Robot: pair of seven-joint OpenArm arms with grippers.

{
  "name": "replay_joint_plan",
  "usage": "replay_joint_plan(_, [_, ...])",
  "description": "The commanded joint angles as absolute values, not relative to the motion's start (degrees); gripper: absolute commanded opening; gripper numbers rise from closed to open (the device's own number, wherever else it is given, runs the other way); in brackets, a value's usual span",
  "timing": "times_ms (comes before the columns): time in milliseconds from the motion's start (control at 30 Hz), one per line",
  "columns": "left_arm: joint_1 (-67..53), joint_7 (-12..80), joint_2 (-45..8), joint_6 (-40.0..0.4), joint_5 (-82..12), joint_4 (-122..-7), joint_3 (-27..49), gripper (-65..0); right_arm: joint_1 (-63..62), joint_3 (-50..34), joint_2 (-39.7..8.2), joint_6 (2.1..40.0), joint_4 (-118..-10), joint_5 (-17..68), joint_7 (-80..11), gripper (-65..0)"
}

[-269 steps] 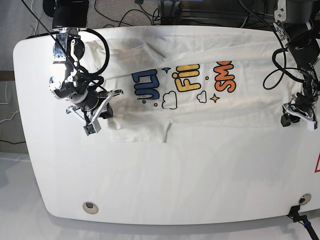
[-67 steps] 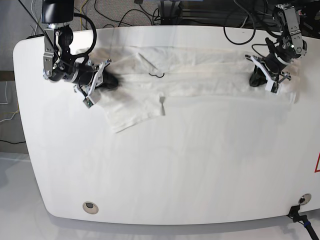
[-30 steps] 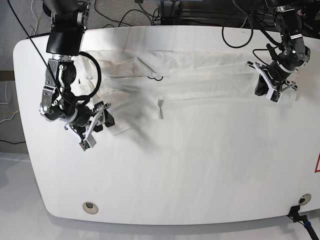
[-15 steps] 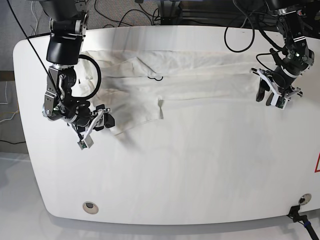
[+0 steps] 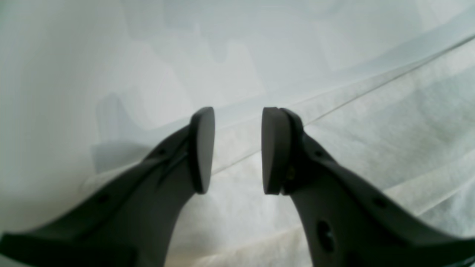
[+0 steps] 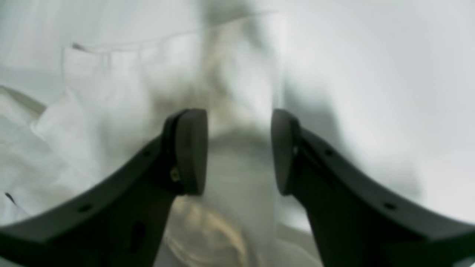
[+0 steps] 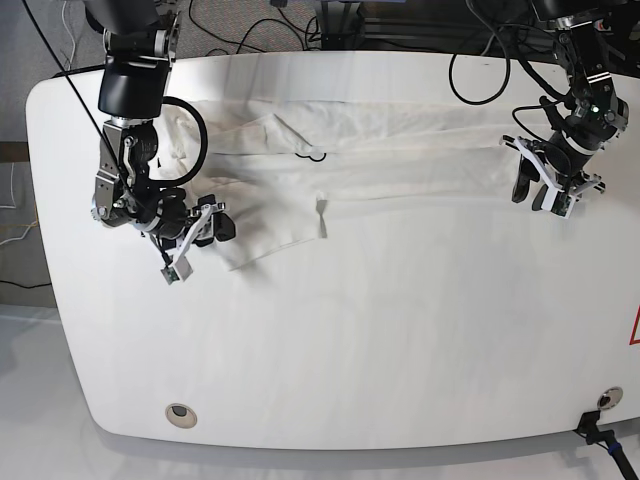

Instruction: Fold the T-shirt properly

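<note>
Both grippers empty over the shirt.
Left gripper (image 5: 237, 148) parted, T-shirt (image 7: 400, 150) hem beneath; right gripper (image 6: 239, 148) parted above sleeve.

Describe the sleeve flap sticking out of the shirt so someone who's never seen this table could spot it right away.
On the white table, the T-shirt lies as a long band across the far half. Near its end by the right gripper, one sleeve flap juts toward the near edge, the only part breaking the band's straight line.
</note>
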State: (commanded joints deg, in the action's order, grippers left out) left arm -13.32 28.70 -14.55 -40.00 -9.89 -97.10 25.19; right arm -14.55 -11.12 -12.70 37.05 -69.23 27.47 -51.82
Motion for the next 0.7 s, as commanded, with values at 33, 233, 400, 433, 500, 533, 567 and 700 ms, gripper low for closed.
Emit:
replay_joint_plan(33, [-13.3,28.7,-14.5,-40.0,-9.9,-97.1,25.2,-45.1,-14.3,-11.1,-12.6,37.1,-69.2,27.5,-51.8,-37.6])
replay_joint_plan(233, [-13.3,28.7,-14.5,-40.0,-9.9,-97.1,25.2,-45.1,-12.6,-10.9,-10.6,37.1,-69.3,27.6,-51.8,-37.6])
replay_joint_plan(400, [-13.4,28.7,-14.5,-40.0,-9.9,-97.1,25.2,-45.1,-12.3,-10.9,-10.5,37.2,-69.5,27.7,-51.8,-38.2])
replay_joint_plan(433, [-13.4,28.7,-14.5,-40.0,-9.9,-97.1,25.2,-45.1,-12.3,-10.9,-10.5,37.3,-69.5,27.7,-51.8,-40.2])
replay_joint_plan(500, [-13.4,28.7,-14.5,-40.0,-9.8,-97.1,25.2,-45.1,-12.4,-10.9,-10.5,37.3,-69.6,27.7,-51.8,-48.5])
replay_joint_plan(533, [-13.4,28.7,-14.5,-40.0,-9.8,-97.1,25.2,-45.1,-12.4,-10.9,-10.5,37.3,-69.6,27.7,-51.8,-54.1])
replay_joint_plan(567, [-13.4,28.7,-14.5,-40.0,-9.8,-97.1,25.2,-45.1,-12.6,-10.9,-10.5,37.3,-69.6,27.7,-51.8,-59.7])
replay_joint_plan(700, [-13.4,28.7,-14.5,-40.0,-9.8,-97.1,25.2,-45.1,-13.1,-10.9,-10.5,37.3,-69.6,27.7,-52.1,-65.0])
